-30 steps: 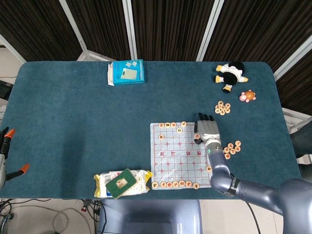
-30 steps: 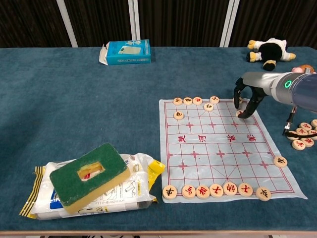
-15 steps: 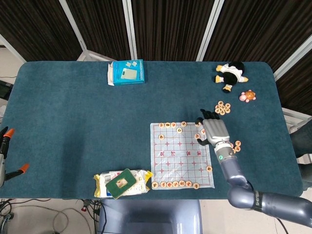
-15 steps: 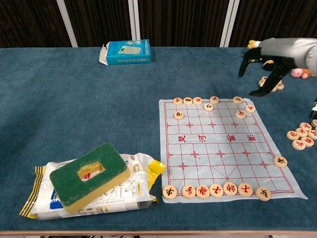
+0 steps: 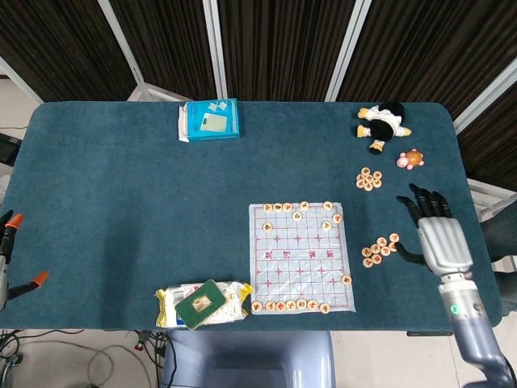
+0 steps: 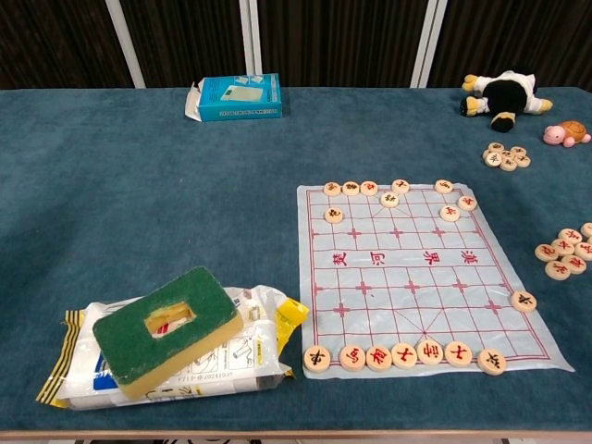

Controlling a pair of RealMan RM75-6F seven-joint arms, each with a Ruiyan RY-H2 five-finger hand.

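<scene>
A green sponge (image 6: 166, 326) is seen lying on a wipes packet (image 6: 176, 356) at the left of the blue worktop (image 5: 121, 186). A box (image 5: 210, 120) is set at the far edge. In the middle, a chess mat (image 6: 407, 268) is lined with wooden pieces (image 6: 450, 213). The right robot hand (image 5: 436, 234), a second ago held over the mat's far right corner, is now drawn back past a loose pile (image 5: 380, 249), fingers spread, nothing held. A piece seems newly placed. The left robot hand is open at the far left.
</scene>
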